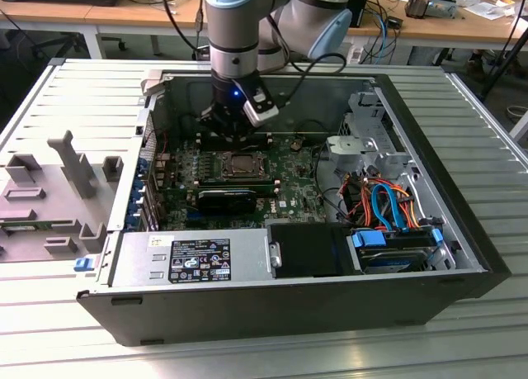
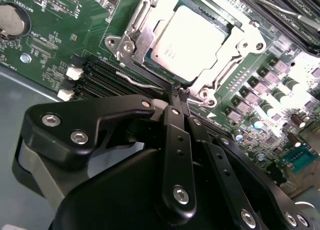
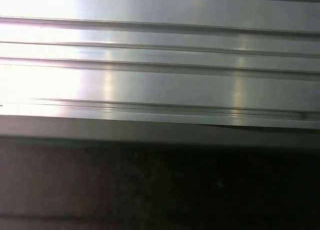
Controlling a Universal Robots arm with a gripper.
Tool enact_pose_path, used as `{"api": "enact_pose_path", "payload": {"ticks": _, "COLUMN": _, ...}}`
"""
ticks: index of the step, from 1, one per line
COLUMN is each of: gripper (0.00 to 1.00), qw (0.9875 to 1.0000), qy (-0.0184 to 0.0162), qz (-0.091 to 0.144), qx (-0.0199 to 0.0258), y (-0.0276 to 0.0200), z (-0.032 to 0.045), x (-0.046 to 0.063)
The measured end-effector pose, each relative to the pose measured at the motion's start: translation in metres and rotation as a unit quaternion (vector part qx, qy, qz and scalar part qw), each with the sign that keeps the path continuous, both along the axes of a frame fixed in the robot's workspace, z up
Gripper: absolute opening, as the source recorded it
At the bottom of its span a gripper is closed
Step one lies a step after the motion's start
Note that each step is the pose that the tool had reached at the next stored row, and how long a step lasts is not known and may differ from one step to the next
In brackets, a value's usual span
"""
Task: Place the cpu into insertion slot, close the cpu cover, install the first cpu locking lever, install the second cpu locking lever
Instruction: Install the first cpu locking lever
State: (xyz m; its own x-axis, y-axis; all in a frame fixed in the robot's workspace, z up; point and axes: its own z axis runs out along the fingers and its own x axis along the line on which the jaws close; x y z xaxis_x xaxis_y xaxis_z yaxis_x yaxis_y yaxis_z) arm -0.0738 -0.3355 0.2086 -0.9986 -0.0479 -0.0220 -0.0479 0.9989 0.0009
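Observation:
The cpu [image 2: 187, 39], a dull silver square, lies flat in the insertion slot [image 2: 150, 59] on the green motherboard. The silver cpu cover [image 2: 243, 43] lies down around its edges. My gripper [image 2: 178, 91] hangs just beside the socket's near edge, its black fingers [image 2: 172, 140] pressed together with nothing visible between them. A thin wire locking lever [image 2: 134, 79] runs along that edge up to the fingertips. In the exterior view the gripper [image 1: 228, 135] is low inside the open computer case, just behind the cpu [image 1: 241, 164].
Black memory slots [image 2: 100, 77] run beside the socket. A black heatsink block [image 1: 223, 199], the power supply [image 1: 194, 259], drive cage and cables [image 1: 388, 206] fill the case. Grey fixtures [image 1: 70, 172] stand on the ribbed table. The first wrist view faces ribbed metal [image 3: 160, 79].

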Motion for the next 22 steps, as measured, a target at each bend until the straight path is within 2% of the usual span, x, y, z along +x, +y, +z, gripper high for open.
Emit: {"api": "enact_pose_path", "payload": {"ticks": 22, "gripper": 0.11, "qw": 1.0000, "qy": 0.0000, "qz": 0.003, "qx": -0.0019, "y": 0.0000, "z": -0.0055, "x": 0.019}}
